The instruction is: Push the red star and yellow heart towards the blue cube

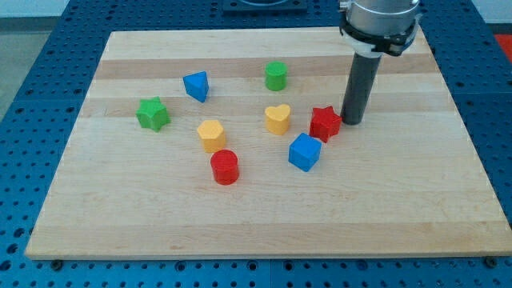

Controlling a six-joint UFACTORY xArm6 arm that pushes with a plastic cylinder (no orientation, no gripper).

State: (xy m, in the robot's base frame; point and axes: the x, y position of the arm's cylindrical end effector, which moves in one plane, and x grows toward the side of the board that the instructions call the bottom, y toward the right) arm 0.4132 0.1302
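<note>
The red star [325, 124] lies right of the board's middle, just above and right of the blue cube [305, 152], nearly touching it. The yellow heart [278, 118] sits left of the star and above-left of the cube, a small gap from each. My tip [352, 122] stands against the star's right side.
A green cylinder [276, 76] is above the heart. A blue triangular block [196, 86] and a green star [152, 114] are at the upper left. A yellow hexagonal block [211, 135] and a red cylinder [226, 166] lie left of the cube. The wooden board [400, 208] rests on a blue pegboard table.
</note>
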